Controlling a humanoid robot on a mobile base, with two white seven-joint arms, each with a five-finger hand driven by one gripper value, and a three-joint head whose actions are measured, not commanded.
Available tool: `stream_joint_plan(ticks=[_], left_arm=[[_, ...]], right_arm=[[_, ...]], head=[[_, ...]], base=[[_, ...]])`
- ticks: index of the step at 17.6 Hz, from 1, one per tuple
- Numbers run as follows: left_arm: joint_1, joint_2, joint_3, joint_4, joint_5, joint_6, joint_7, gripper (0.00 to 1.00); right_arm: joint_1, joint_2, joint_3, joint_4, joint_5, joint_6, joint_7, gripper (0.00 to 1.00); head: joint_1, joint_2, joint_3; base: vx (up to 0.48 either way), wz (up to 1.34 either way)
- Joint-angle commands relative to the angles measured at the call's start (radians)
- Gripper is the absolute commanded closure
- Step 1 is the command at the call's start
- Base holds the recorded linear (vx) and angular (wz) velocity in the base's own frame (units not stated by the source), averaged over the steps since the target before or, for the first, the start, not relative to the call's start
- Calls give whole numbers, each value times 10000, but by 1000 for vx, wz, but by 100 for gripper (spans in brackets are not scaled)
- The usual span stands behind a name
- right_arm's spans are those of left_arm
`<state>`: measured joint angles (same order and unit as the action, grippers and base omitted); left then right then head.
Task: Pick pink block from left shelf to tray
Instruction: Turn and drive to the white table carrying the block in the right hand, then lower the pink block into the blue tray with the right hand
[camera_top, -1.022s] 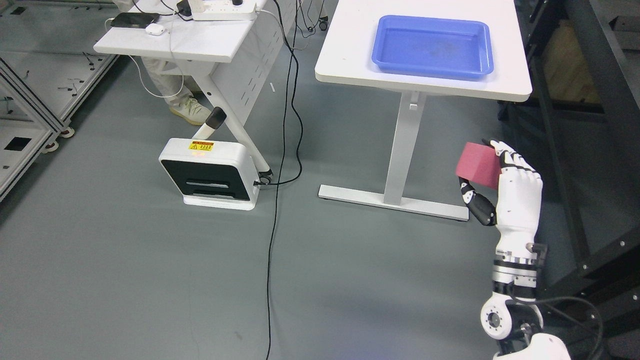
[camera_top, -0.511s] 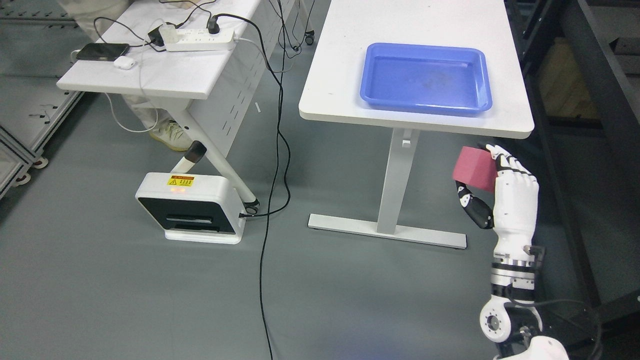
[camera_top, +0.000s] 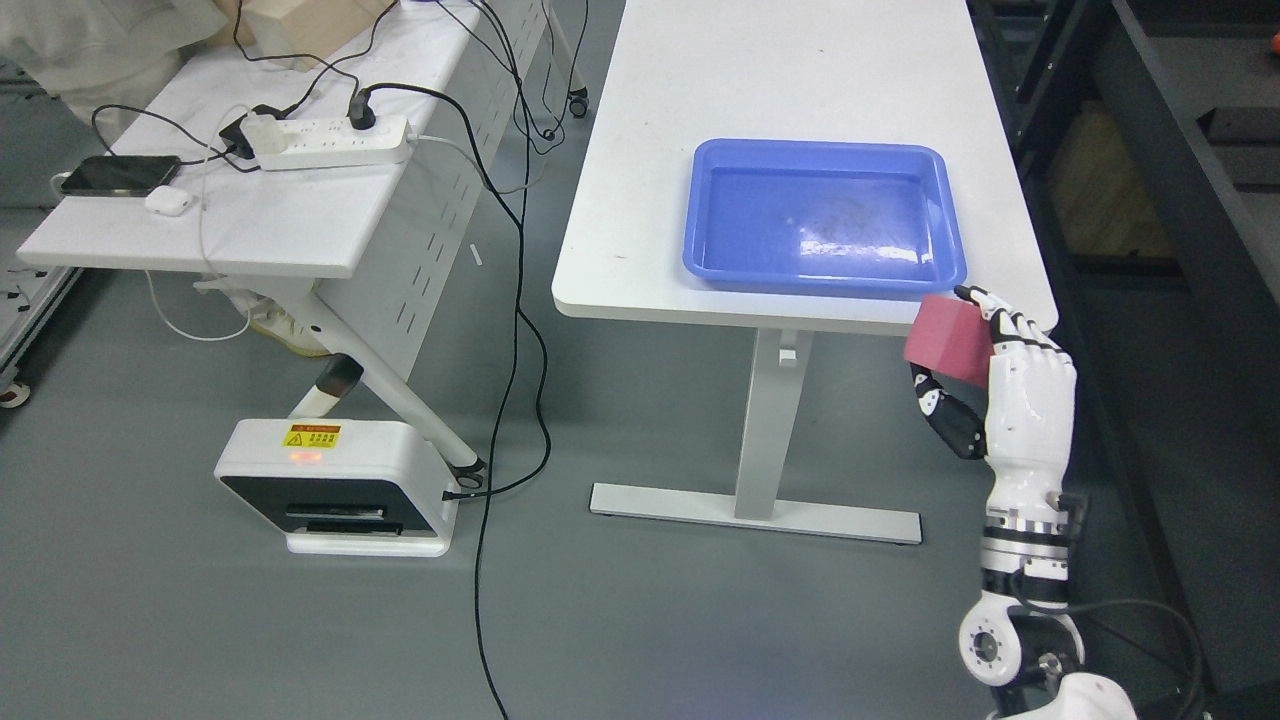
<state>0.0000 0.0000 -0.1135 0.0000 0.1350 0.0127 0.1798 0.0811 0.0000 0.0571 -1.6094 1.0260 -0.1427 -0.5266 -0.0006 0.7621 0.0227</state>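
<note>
My right hand (camera_top: 962, 352) comes up from the lower right and is shut on the pink block (camera_top: 945, 338), fingers on its right side and thumb below. It holds the block in the air just in front of the near right edge of the white table (camera_top: 660, 180). The blue tray (camera_top: 825, 217) sits empty on that table, just above and left of the block. My left arm does not show.
A second white table (camera_top: 200, 240) at the left carries a power strip (camera_top: 330, 140), a phone and cables. A white floor unit (camera_top: 335, 487) stands below it. A black cable (camera_top: 510, 400) runs across the floor. Dark shelving (camera_top: 1180, 200) lines the right side.
The whole view has shifted: the tables and tray now sit lower and nearer in the picture. My right hand keeps the pink block, which is now next to the table's near edge.
</note>
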Motion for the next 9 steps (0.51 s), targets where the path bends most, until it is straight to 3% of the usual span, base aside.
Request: stream_joint_plan(ticks=[1, 9], left_arm=[[323, 175, 0, -175, 0, -5, -3, 0], [323, 175, 0, -175, 0, -5, -3, 0]], right_arm=[[17, -175, 12, 18, 2, 46, 5, 97], [18, -175, 181, 33, 2, 46, 66, 97]], head=[[0, 0, 0], [0, 0, 0]], base=[[241, -71], [252, -26]])
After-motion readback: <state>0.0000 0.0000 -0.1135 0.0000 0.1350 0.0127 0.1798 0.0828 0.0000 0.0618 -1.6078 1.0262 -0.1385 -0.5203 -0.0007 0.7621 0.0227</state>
